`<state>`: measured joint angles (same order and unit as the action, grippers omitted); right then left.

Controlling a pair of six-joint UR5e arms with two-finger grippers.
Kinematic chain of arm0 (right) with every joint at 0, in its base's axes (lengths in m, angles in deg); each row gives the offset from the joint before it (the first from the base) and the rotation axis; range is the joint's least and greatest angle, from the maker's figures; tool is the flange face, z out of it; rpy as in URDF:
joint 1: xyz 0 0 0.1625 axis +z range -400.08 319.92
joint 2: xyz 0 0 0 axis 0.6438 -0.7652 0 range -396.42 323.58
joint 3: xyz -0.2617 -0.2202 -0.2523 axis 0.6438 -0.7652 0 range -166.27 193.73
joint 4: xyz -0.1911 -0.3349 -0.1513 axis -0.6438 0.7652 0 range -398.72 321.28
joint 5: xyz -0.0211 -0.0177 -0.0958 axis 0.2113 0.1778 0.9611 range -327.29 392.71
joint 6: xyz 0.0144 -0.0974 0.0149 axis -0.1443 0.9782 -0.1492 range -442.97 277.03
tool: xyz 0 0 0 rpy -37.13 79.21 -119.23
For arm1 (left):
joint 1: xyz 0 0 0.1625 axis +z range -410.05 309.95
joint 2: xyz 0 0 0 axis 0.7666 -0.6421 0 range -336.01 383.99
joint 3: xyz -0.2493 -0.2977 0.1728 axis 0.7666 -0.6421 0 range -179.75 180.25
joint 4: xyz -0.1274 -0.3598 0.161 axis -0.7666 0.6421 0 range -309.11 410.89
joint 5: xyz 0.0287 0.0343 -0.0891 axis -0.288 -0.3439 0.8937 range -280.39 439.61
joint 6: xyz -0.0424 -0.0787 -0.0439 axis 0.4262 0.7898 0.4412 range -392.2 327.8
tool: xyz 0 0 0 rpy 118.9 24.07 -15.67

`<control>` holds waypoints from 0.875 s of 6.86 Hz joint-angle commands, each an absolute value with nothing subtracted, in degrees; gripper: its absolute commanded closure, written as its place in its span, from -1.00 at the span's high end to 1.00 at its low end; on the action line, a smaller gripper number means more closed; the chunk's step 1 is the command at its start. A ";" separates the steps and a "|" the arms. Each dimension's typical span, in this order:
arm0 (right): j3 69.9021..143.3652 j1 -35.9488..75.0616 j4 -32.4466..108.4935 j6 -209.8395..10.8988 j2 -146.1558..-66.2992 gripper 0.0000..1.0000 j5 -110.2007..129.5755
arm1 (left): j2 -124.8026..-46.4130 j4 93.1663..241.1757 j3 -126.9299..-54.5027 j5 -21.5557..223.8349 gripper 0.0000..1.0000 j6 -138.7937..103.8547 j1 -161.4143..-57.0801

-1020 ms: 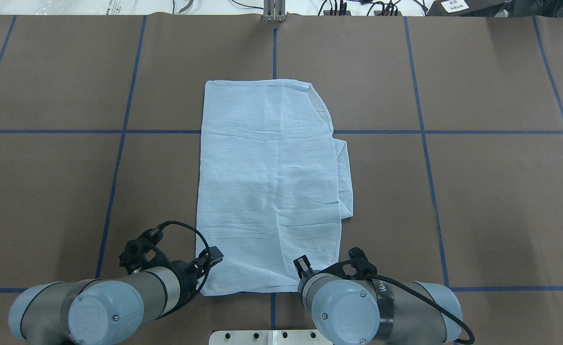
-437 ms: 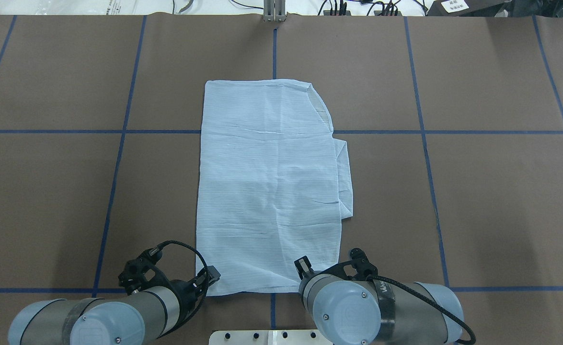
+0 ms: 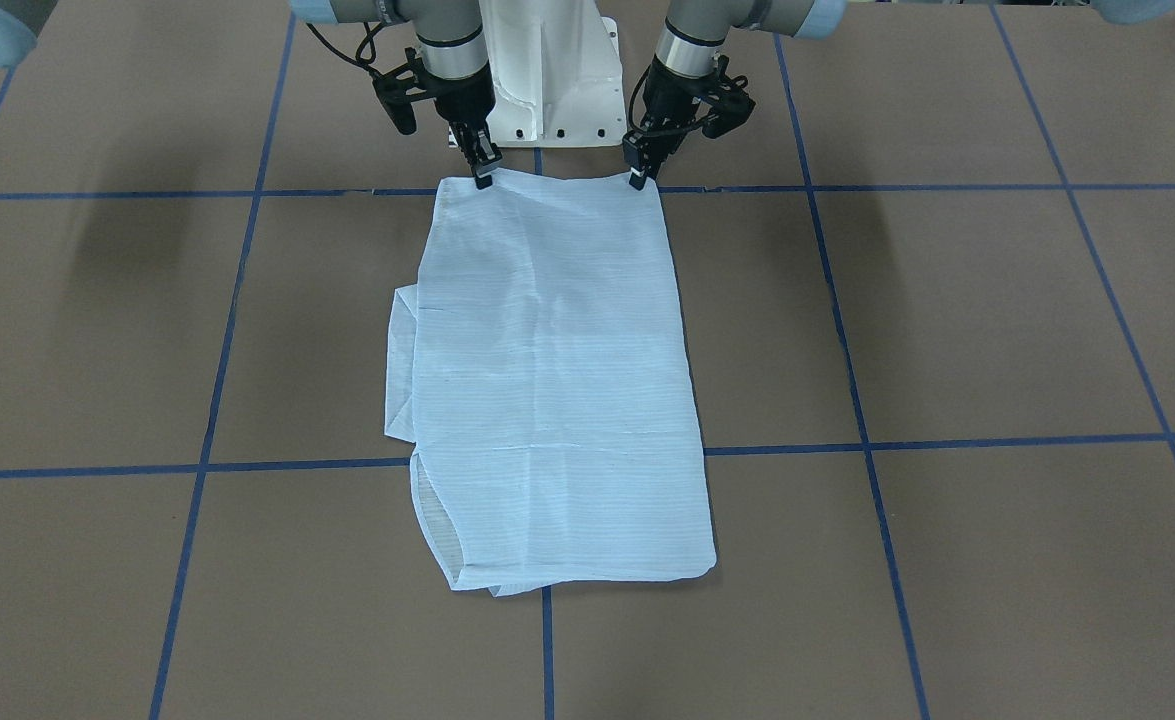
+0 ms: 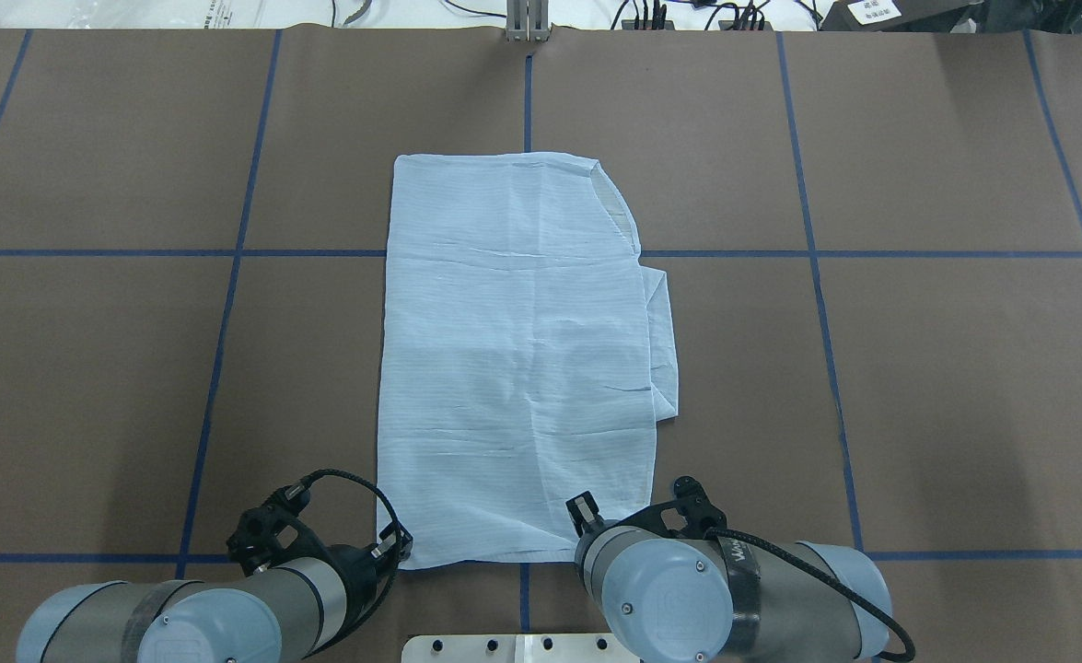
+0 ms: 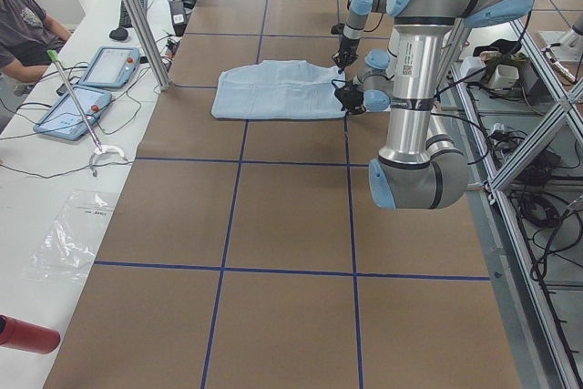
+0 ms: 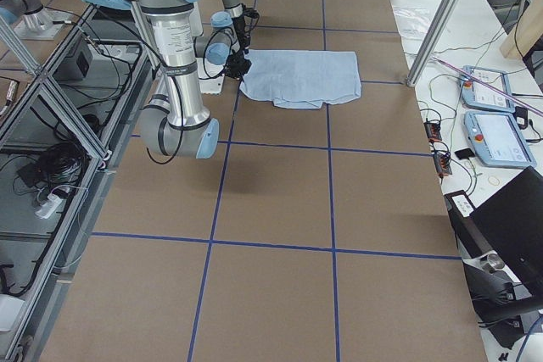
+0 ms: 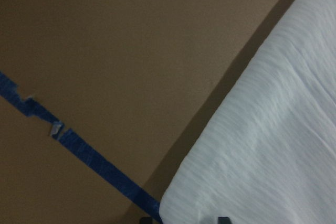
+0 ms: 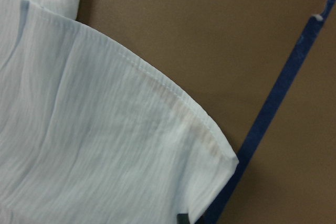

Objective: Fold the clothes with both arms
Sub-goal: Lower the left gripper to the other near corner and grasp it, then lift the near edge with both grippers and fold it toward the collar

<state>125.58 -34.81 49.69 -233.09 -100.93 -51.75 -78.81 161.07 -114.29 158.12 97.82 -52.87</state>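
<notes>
Front view: shirt [image 3: 547, 380] flat, folded lengthwise, on the table [image 3: 947, 320]. My left gripper [image 3: 636, 180] and right gripper [image 3: 484, 180] sit at its near hem corners, fingers narrow; I cannot tell if they pinch.
Wrist views: corners at frame bottom.
Risk: catching only one thin layer, skewing the fold.

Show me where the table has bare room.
Bare brown table lies wide on both sides of the shirt and beyond its far edge. Crowded only at its near edge, where the left hand and right hand sit at the corners.

Brown table [image 4: 964, 414] with blue tape grid [image 4: 964, 253]
</notes>
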 commanded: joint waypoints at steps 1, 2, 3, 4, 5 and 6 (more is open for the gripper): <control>125.87 -34.80 49.69 -233.09 -100.93 -1.00 -51.84 | -78.93 160.05 -119.14 158.18 -1.00 97.79 -53.56; 127.70 -34.71 50.22 -233.17 -101.02 -1.00 -51.67 | -78.76 154.57 -128.41 158.44 -1.00 97.70 -53.31; 132.94 -32.10 51.70 -233.17 -101.11 -1.00 -51.75 | -80.76 151.03 -132.60 158.71 -1.00 97.62 -53.65; 135.08 -29.90 56.50 -233.09 -100.15 -1.00 -51.93 | -81.82 150.74 -134.03 158.71 -1.00 96.92 -54.44; 136.58 -27.10 58.03 -231.78 -99.36 -1.00 -52.02 | -84.53 150.56 -131.78 158.88 -1.00 92.91 -59.14; 136.25 -23.59 57.96 -227.07 -97.87 -1.00 -52.10 | -86.30 150.56 -129.58 160.97 -1.00 87.04 -64.24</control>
